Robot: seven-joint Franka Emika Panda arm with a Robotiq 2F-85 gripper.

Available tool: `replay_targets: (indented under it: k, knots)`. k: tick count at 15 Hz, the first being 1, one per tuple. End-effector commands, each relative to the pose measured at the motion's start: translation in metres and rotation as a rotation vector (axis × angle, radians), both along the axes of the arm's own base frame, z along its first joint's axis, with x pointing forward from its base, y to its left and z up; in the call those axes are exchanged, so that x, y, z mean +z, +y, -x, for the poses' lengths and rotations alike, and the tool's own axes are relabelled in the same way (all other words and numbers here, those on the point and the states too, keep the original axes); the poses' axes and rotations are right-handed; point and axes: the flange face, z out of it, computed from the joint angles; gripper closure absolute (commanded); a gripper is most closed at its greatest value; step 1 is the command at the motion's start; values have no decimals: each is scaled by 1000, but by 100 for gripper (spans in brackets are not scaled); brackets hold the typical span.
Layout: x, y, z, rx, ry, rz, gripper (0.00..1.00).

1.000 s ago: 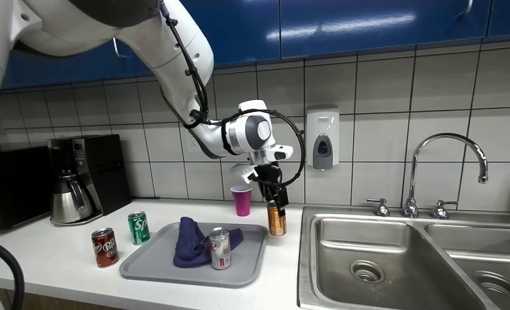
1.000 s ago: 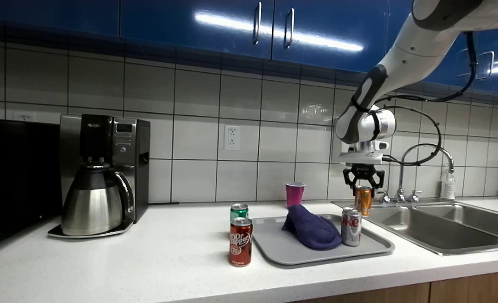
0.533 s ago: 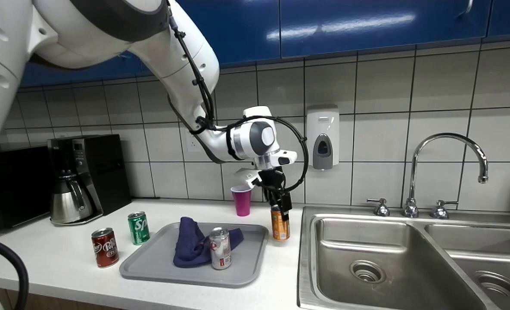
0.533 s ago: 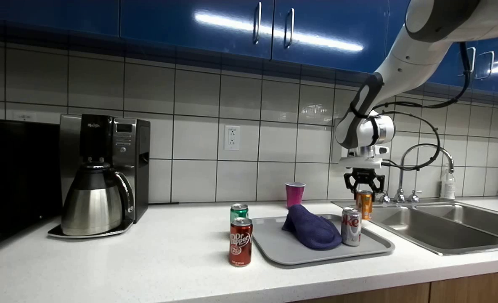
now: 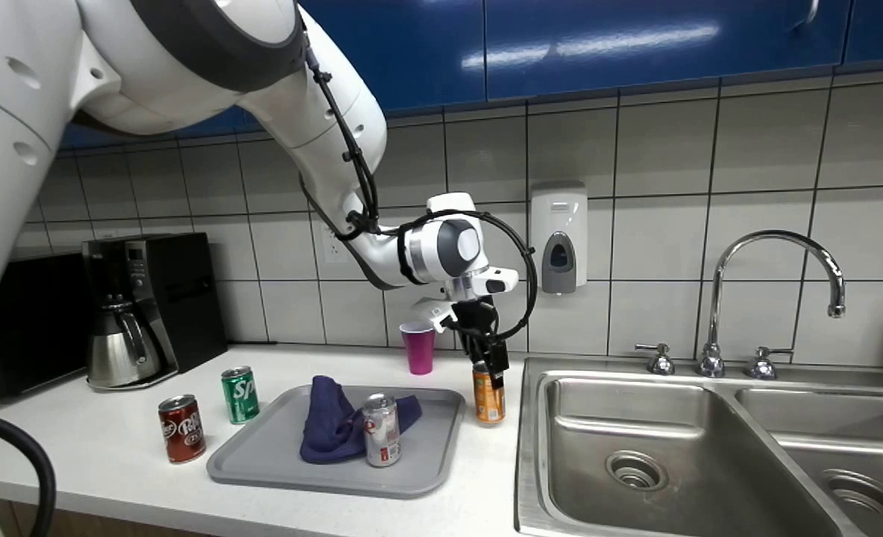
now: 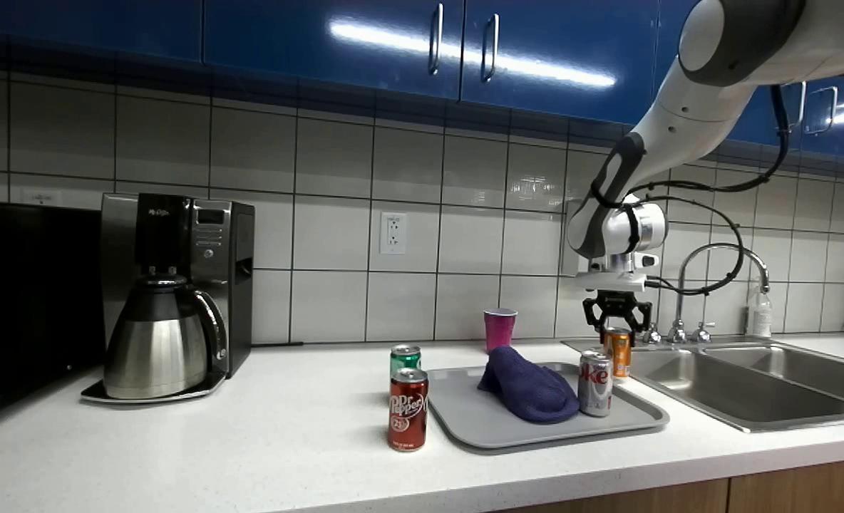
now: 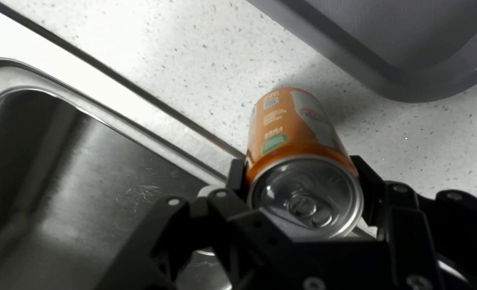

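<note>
Gripper (image 7: 299, 176): clasping orange can (image 7: 287, 125) near its top, fingers (image 7: 369, 185) against both sides | Can: extends below the gripper, long axis near upright in both exterior views; whether its base meets the counter (image 5: 482, 477), cannot tell | Around: between gray tray (image 5: 277, 447) and sink (image 5: 529, 447), apart from both

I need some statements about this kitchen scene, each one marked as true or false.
1. The claw holds the orange can. True.
2. The silver can lies on its side. False: the silver can stands upright on the tray.
3. The purple cloth lies on the tray. True.
4. The pink cup is inside the sink. False: the pink cup stands on the counter.
5. The red can stands outside the tray. True.
</note>
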Motion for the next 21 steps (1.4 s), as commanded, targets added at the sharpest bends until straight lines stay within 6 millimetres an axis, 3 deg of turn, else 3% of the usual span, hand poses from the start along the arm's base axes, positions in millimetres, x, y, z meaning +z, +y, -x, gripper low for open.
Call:
replay_targets:
  k: [1,4,13,21]
  knots:
    - [8,-5,-8,-24,-2,-12,13]
    - [10,-5,-9,-25,-8,-11,0]
    - [29,4,-7,-14,-47,-9,0]
    - [47,39,8,34,-56,-21,0]
